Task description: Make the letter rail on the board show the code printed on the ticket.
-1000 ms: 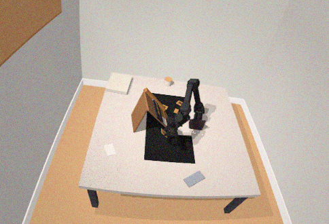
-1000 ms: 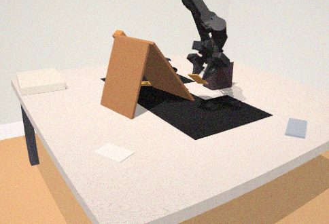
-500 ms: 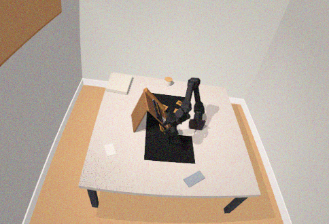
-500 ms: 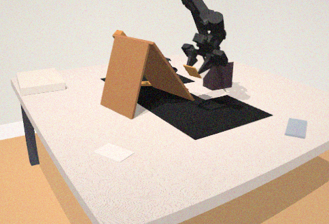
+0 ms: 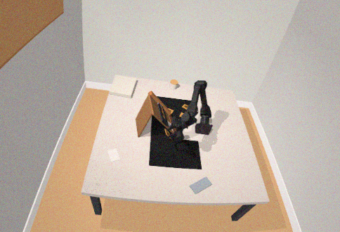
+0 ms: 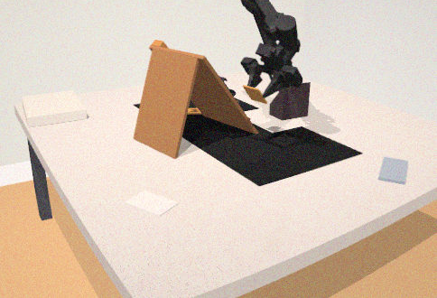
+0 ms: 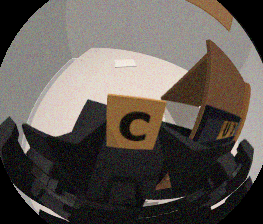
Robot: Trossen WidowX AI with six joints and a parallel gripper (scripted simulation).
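The fingers [image 5: 174, 131] [image 6: 257, 88] stand partway open, closed on a wooden letter tile [image 6: 255, 94] [image 7: 136, 122] marked with a black C. In the exterior view the tile hangs tilted above the desk [image 5: 130, 177] [image 6: 217, 237] [image 7: 91, 75], just beside the lower end of the board [image 5: 144, 121] [image 6: 164, 101] [image 7: 222, 80], and in the wrist view its letter reads upright. The board is a brown, tent-shaped stand with two sloping panels, set partly over a black mat [image 5: 175, 156] [image 6: 271, 157]. On its dark front, at the right of the wrist view, are tiles with letters [image 7: 229, 130], a U among them; the rest is too blurred to read with certainty. More orange tiles [image 5: 185, 106] lie on the mat between the board and the black arm [image 5: 197, 100] [image 6: 271, 20]. A cup-like thing [image 5: 174, 84] with an orange top stands near the wall side of the desk, and a pale, flat block [image 5: 123, 86] [image 6: 54, 107] lies at a corner. A white slip [image 5: 114, 155] [image 6: 153, 202] [image 7: 125, 63] lies well apart from the board, and a blue-grey slab [image 5: 200, 185] [image 6: 394, 170] lies beyond the mat, near the desk's edge.
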